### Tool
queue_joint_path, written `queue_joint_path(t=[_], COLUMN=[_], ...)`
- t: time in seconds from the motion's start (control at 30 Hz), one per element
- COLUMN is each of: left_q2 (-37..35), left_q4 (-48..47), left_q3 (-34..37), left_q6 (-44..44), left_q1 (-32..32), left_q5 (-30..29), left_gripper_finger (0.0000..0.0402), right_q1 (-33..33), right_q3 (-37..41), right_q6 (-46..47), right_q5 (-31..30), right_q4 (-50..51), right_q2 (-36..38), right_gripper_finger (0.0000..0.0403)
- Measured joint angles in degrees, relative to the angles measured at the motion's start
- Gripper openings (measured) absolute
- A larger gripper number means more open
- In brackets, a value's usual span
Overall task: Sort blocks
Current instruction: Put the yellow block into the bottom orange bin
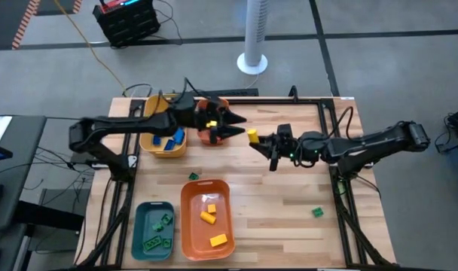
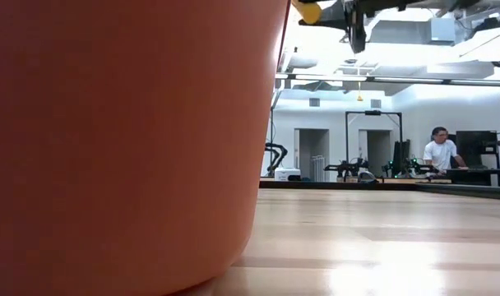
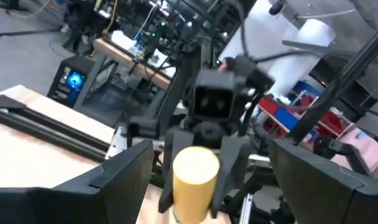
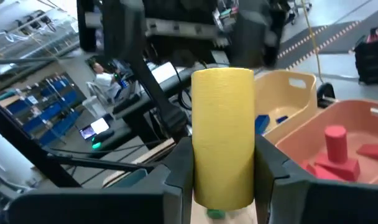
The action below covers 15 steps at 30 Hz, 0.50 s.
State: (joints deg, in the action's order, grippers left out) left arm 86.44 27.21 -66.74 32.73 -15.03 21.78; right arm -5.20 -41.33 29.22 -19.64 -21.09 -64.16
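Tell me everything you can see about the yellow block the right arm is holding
The yellow block is a smooth, matte plastic cylinder, plain on its visible side. It stands upright between the right gripper's two dark fingers, which press on its opposite sides. It is lifted clear of the table, beside the small orange bin with red pieces. The left gripper is open, facing it, not touching.

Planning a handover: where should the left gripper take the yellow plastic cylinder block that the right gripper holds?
Take the free end of the yellow plastic cylinder block. It juts out past the right gripper, whose fingers clamp only its lower half. Bring the open left gripper in end-on, probably with its jaws opening the same way as those fingers.
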Motion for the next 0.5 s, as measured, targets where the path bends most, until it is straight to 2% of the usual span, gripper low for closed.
queue_joint_path(t=[0.23, 0.5], left_q2=[4.13, 4.65], left_q4=[-0.11, -1.19], left_q3=[-4.16, -5.2], left_q6=[-4.53, -9.04], left_q1=[3.7, 6.12], left_q5=[-4.66, -16.53], left_gripper_finger=[0.0317, 0.0317], right_q1=[0.53, 0.34], right_q3=[-2.3, -3.1], right_q6=[-1.57, -4.19], right_q5=[-0.24, -3.96], right_q4=[1.54, 1.36], right_q2=[0.0, 0.0], right_gripper_finger=[0.0103, 0.0103])
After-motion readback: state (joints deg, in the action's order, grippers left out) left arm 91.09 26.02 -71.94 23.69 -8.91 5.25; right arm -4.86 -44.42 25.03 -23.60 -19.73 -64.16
